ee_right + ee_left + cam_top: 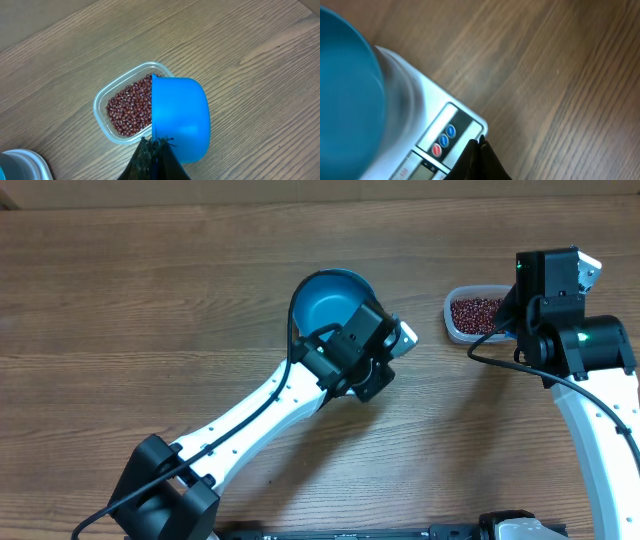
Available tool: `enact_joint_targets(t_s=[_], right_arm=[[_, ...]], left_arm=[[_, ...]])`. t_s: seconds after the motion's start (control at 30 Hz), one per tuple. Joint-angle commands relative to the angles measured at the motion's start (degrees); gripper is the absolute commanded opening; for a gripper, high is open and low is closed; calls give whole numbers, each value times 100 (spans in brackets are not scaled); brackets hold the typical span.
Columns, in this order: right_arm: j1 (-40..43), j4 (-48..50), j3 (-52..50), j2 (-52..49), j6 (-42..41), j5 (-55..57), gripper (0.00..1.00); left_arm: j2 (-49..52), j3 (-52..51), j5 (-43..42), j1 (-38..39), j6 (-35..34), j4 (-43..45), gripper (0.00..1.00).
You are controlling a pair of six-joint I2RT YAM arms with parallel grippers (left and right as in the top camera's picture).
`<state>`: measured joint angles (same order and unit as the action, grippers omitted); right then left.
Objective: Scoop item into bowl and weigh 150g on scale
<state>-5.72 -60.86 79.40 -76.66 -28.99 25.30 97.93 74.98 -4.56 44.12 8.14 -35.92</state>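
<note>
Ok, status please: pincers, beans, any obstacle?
Left pincer shut, empty, at corner of white flat scale. Right pincer shut on small blue scoop over clear plastic tub of red-brown beans. Round blue bowl on scale, no beans visible. Left arm crowds its rim.

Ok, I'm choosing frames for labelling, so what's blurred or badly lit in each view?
Left wrist: the bowl is a soft blur close to the lens, while the buttons on the scale and the table grain are fairly crisp. Right wrist: beans and scoop are sharp; the dark fingers at the bottom edge are fuzzy. Overhead: evenly lit, in focus, only faint shadows beside the arms.
</note>
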Motion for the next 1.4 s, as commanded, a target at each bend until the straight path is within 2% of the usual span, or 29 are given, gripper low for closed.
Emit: enact_joint_targets(t_s=[0.0,0.67,1.37], right_arm=[[22,26,157,83,-63,4,4],[22,68,157,83,-81,-96,4],[22,46,157,79,-59,-76,4]], left_arm=[[-55,-98,-166,-15,179,72,4],[-55,-479,-264,-15,238,686,4],[-55,-509,-295,24,262,745,4]])
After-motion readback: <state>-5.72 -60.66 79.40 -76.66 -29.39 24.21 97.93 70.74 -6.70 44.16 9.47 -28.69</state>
